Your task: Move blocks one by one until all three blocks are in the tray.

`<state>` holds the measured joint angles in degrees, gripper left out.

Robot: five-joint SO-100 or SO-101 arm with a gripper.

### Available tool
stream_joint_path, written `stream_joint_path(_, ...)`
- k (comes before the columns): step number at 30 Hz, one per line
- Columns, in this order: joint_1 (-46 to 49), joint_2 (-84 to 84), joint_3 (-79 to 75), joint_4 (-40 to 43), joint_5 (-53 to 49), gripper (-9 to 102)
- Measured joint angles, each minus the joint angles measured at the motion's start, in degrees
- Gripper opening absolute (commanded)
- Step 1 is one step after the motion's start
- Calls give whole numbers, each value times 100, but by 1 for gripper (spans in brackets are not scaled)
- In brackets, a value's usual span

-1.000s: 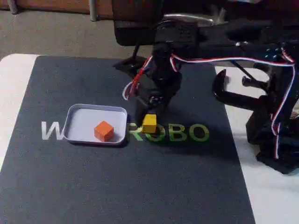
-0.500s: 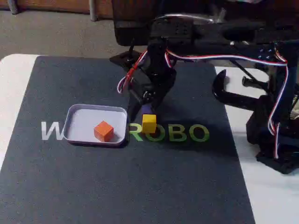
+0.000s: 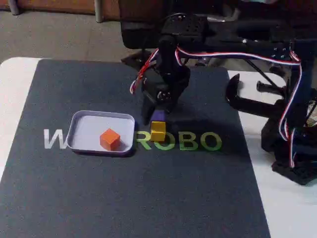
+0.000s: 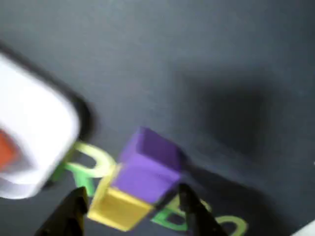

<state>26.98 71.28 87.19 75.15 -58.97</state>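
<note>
Blocks: orange block [image 3: 110,139] in tray [image 3: 84,126]; yellow block [image 3: 158,133] and purple block [image 3: 158,116] touching on mat [image 3: 148,198], just right of tray. My pincer [image 4: 133,209] wide, above pair, empty. Second pick in hand; next I need one cube isolated.

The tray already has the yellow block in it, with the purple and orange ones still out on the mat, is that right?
Not quite: the block in the tray is the orange block, as the fixed view shows. The yellow block sits out on the mat beside the purple block.
</note>
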Motion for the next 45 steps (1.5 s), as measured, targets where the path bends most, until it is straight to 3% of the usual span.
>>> stream_joint_path(26,202,-202,79,-264,-290,18)
stream_joint_path(34,211,-246,79,-272,-308,9)
stream_joint_path(38,220,-246,79,-255,-360,-7)
stream_joint_path(45,149,-255,79,-281,-325,-8)
